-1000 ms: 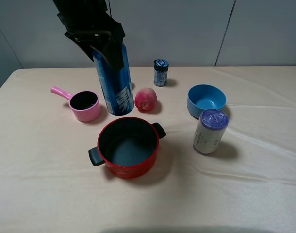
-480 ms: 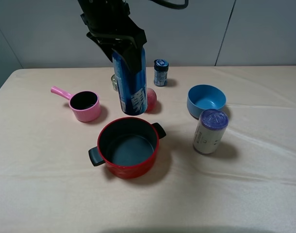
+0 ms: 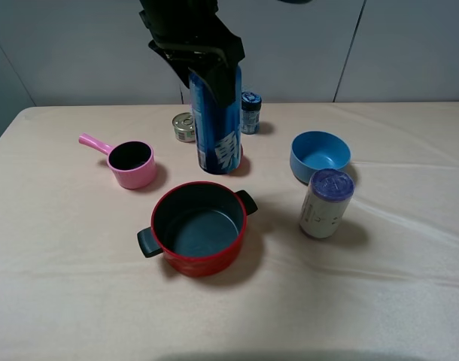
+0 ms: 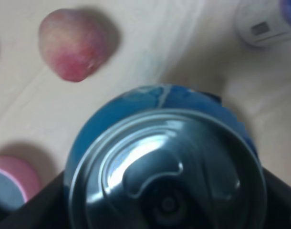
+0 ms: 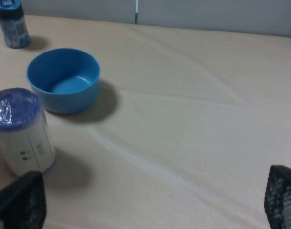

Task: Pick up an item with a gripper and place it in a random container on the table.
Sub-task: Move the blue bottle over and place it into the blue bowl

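Note:
My left gripper (image 3: 212, 74) is shut on the top of the tall blue can (image 3: 218, 128) and holds it upright above the table (image 3: 64, 293), behind the red pot. The left wrist view looks straight down on the can's silver top (image 4: 167, 171), with dark fingers (image 4: 284, 200) on both sides. The light-blue bowl (image 3: 320, 156) stands empty to the right of the can, apart from it; it also shows in the right wrist view (image 5: 64, 78). My right gripper (image 5: 152, 202) is open and empty, high over bare cloth, and is out of the exterior view.
A red pot (image 3: 199, 226) with black handles stands front centre. A pink handled cup (image 3: 130, 163) is at the left, and a small tin (image 3: 184, 126) and a dark-capped jar (image 3: 250, 113) at the back. A purple-topped cylinder (image 3: 326, 203) stands in front of the bowl. A peach (image 4: 76, 50) lies behind the can.
My left gripper has carried the can to the right, toward the bowl, uncovering the small tin and now hiding the peach in the exterior view.

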Controlling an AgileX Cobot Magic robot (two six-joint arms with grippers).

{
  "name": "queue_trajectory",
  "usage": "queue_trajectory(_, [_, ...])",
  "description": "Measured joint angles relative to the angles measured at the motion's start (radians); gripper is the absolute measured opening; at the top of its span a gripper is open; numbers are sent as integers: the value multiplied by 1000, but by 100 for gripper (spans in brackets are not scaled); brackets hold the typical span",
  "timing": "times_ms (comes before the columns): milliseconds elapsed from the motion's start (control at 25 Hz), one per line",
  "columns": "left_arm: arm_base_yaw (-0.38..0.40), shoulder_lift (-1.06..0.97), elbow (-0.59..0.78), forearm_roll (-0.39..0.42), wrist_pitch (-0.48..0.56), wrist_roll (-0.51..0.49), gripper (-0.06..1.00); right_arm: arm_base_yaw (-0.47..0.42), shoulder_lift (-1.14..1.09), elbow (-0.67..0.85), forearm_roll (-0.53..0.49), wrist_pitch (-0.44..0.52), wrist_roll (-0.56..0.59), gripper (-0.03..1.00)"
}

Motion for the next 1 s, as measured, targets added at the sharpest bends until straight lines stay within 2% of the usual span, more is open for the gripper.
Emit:
queue_trajectory(520, [-47,178,-201,10,1,-1,68,0,0,0,0,0,0,69])
queue_trajectory(1000, [-88,257,-358,7,2,4,68,0,0,0,0,0,0,69])
